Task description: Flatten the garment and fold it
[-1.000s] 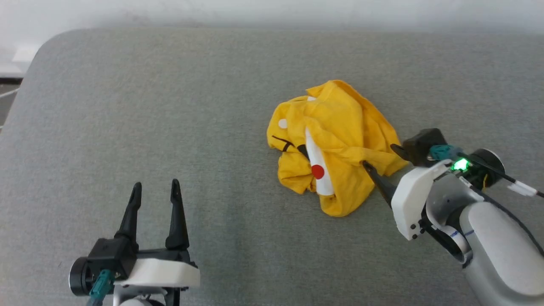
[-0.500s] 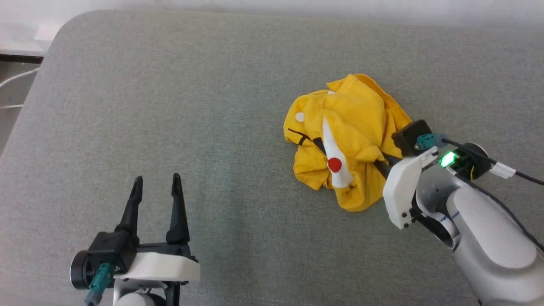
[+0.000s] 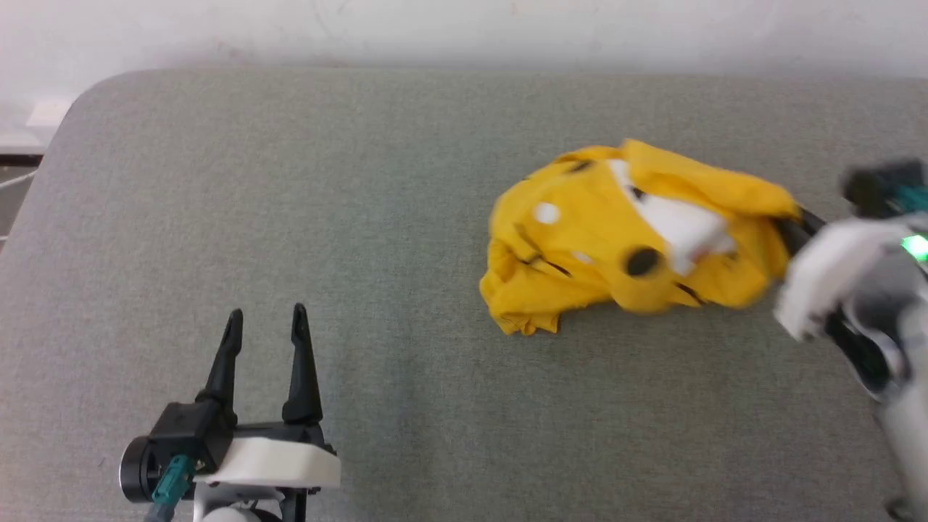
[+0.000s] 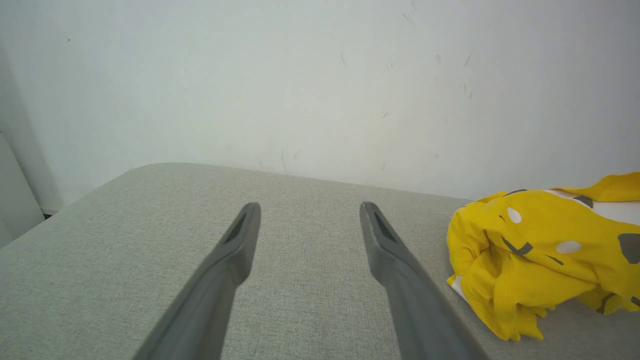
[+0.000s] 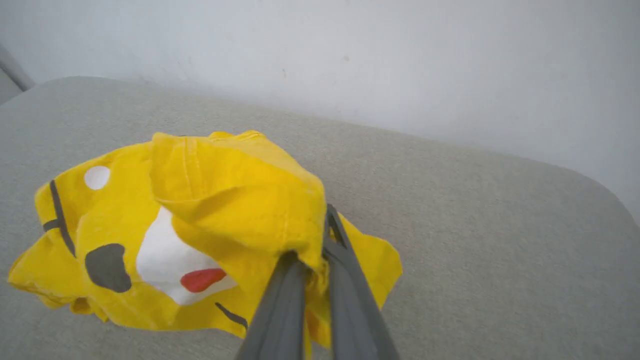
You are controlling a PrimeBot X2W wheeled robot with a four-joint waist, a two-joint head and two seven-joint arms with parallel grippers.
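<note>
Shirt [image 3: 631,239] bunched, right of centre on grey cushion [image 3: 290,181]. Right tool [image 5: 315,250] clenched on its edge; left tool [image 3: 264,319] released, lower left. Suggest lifting slowly so folds drop out.

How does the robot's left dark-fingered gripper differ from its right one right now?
The left gripper stands open with nothing between its fingers; the right gripper is shut on the crumpled bright yellow cotton T-shirt. The left gripper is over bare grey fabric cushion, apart from the T-shirt; the right gripper is at its right edge, cloth draped over its fingers. Both have two long dark fingers.
</note>
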